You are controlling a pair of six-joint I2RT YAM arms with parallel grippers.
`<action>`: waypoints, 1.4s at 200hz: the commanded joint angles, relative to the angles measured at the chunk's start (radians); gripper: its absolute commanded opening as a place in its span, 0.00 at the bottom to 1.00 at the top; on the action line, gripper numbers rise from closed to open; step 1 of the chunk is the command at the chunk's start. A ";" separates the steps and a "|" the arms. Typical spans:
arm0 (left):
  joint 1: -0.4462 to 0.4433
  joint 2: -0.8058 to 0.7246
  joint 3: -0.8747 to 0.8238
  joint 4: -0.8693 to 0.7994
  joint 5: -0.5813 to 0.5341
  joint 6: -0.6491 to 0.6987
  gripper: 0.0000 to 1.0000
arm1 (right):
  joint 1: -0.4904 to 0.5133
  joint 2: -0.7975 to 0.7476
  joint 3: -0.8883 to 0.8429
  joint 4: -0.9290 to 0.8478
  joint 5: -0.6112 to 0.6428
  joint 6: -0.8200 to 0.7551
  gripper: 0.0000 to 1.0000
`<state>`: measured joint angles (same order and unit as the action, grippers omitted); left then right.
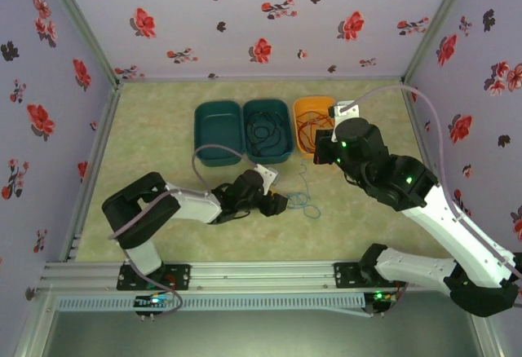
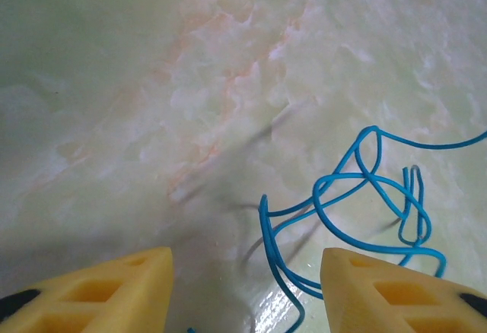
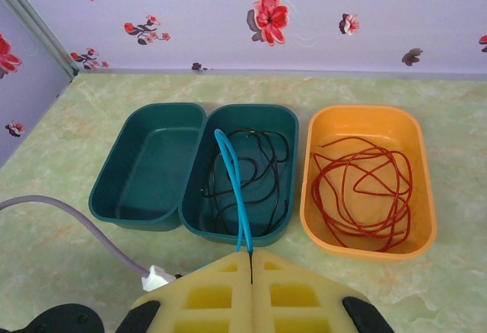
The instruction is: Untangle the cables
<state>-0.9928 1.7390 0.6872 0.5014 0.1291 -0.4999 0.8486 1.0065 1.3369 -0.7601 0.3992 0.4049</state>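
Blue cable (image 2: 364,172): lies in loose, overlapping loops on the pale marbled table (image 2: 152,82), just ahead of the left gripper (image 2: 243,291) and toward its right-hand side.
Strand and claw: one run of the blue cable passes down between the two yellow fingers (image 2: 99,287), closer to the right one; neither finger touches it in the left wrist view.
Left claw: spread wide, low over the table, nothing pinched.
Right claw: the right gripper (image 3: 251,264) has its yellow fingers pressed together, and a length of blue cable comes out of the seam between them.
Held length: it arcs up from the pinched fingers and shows against the middle teal tray (image 3: 251,109).
Black cable (image 3: 268,150): coiled inside that middle teal tray.
Red cable (image 3: 358,188): looped inside the orange tray (image 3: 428,196), which stands to the right of the teal ones.
Overhead: the right gripper hangs near the orange tray, while the blue loops lie well short of the trays, beside the left gripper.
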 commanded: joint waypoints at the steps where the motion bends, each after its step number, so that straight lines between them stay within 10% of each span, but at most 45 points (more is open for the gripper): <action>1: 0.008 0.036 0.048 -0.020 0.042 -0.016 0.53 | -0.008 -0.018 -0.013 0.016 0.019 0.020 0.00; 17: 0.008 0.058 0.064 -0.023 0.053 -0.021 0.48 | -0.009 -0.019 -0.014 0.017 0.017 0.020 0.00; 57: 0.019 0.048 0.057 -0.039 0.035 -0.067 0.00 | -0.012 -0.026 0.007 -0.023 0.065 0.007 0.00; 164: 0.222 -0.580 -0.328 -0.554 -0.361 -0.340 0.00 | -0.023 -0.156 0.174 -0.285 0.581 -0.072 0.00; 280: 0.688 -1.075 -0.353 -1.063 -0.440 -0.319 0.00 | -0.024 -0.174 0.298 -0.311 0.741 -0.169 0.00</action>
<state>-0.4030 0.6926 0.3241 -0.4461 -0.3008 -0.8364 0.8307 0.8486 1.6142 -1.0454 1.0706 0.2588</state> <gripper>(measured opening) 0.050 0.062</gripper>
